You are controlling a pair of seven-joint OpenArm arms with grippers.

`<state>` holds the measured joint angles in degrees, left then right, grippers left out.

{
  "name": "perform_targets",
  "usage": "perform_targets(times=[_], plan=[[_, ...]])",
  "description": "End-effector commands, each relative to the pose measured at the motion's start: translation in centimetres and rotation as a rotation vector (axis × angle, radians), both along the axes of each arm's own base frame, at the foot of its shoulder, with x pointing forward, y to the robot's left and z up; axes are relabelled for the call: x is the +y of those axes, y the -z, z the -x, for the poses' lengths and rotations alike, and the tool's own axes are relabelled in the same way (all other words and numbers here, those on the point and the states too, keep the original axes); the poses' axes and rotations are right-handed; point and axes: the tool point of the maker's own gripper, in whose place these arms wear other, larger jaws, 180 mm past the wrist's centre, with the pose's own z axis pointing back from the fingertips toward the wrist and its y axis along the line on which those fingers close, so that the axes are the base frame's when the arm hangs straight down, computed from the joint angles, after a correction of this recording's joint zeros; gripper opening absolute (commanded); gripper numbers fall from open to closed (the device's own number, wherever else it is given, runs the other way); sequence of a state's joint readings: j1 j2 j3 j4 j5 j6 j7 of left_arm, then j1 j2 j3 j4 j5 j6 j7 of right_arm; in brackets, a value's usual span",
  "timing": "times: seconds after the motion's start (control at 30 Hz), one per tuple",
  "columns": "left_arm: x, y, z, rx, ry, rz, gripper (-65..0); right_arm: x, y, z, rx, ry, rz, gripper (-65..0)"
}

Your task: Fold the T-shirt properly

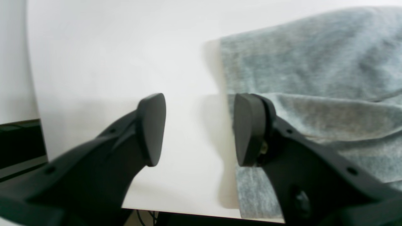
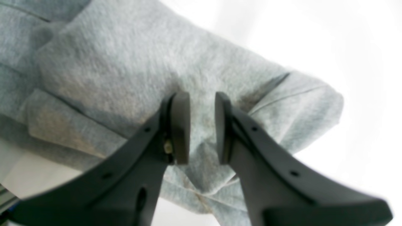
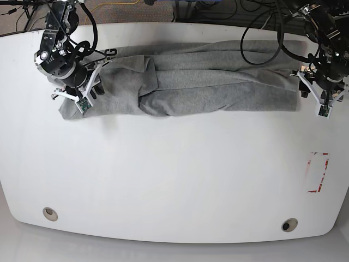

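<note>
The heather-grey T-shirt (image 3: 218,82) lies in a long band across the far part of the white table (image 3: 174,174), with dark letters (image 3: 110,52) at its left end. My right gripper (image 3: 89,91) is at that left end. In the right wrist view its narrow jaws (image 2: 202,125) are part open above the T-shirt (image 2: 125,62). My left gripper (image 3: 319,101) hovers at the shirt's right end. It stands open (image 1: 199,128) with bare table between the jaws, one finger over the T-shirt's edge (image 1: 314,62).
A red rectangular outline (image 3: 318,172) is marked on the table at the right. Two round holes (image 3: 50,213) (image 3: 289,224) sit near the front edge. Cables (image 3: 262,33) hang behind the table's far side. The table top lies below my left gripper.
</note>
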<state>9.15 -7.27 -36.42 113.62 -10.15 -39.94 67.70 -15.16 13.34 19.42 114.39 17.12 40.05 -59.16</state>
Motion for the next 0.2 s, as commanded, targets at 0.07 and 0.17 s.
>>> perform_targets(times=[0.07, 0.17], plan=[[0.23, -1.56, -1.07, -0.053, 0.023, -0.020, -32.5, 0.02, -0.99, -0.58, -0.038, -0.007, -0.002, -52.0], [0.15, -1.48, -1.07, -0.052, 0.024, -0.018, -32.5, 0.01, -0.95, -0.56, -0.036, -0.006, -0.002, -52.0]])
